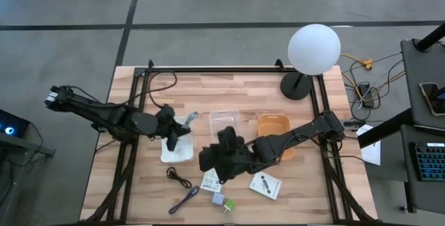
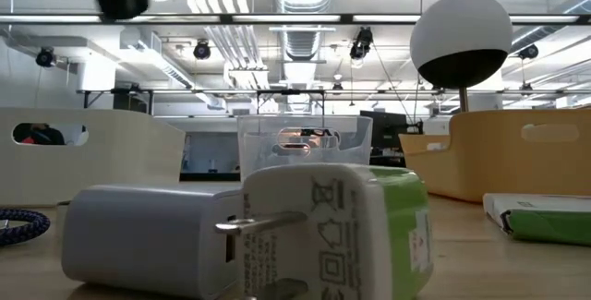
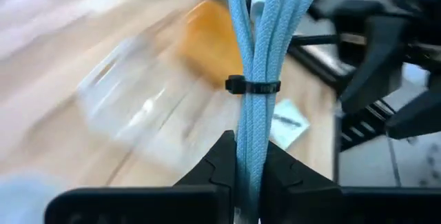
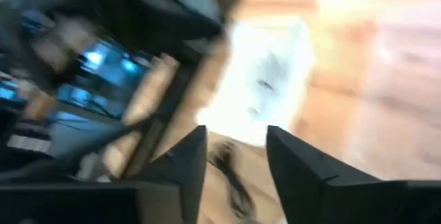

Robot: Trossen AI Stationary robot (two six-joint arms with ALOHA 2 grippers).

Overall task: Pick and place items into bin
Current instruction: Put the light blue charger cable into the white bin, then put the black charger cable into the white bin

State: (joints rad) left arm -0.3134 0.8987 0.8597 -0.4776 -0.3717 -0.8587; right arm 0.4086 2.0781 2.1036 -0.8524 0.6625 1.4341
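Note:
My left gripper (image 3: 249, 148) is shut on a light blue coiled cable (image 3: 258, 58) and stands over the white tray (image 1: 182, 152) at mid-left. My right gripper (image 4: 236, 138) is open with nothing between its fingers, and hangs over the table's middle (image 1: 207, 162). Near the front edge lie a black cable (image 1: 179, 177), a purple cable (image 1: 184, 199), two white packets (image 1: 211, 181) (image 1: 265, 184) and a green and a lavender cube (image 1: 222, 202). In the low view the cubes (image 2: 277, 235) fill the foreground. My left gripper pinches the blue cable bundle between its two fingers, a little below the black tie (image 3: 252, 86) that binds its strands. The fingers lie along the bundle. The bundle sticks out past the fingertips, and its free end (image 1: 191, 117) shows beyond the gripper.
A clear tray (image 1: 224, 120) and an orange tray (image 1: 274, 123) stand behind the table's middle. A lamp with a white globe (image 1: 314, 49) stands at the back right. Black frame rails (image 1: 208, 69) run along the table's back and sides.

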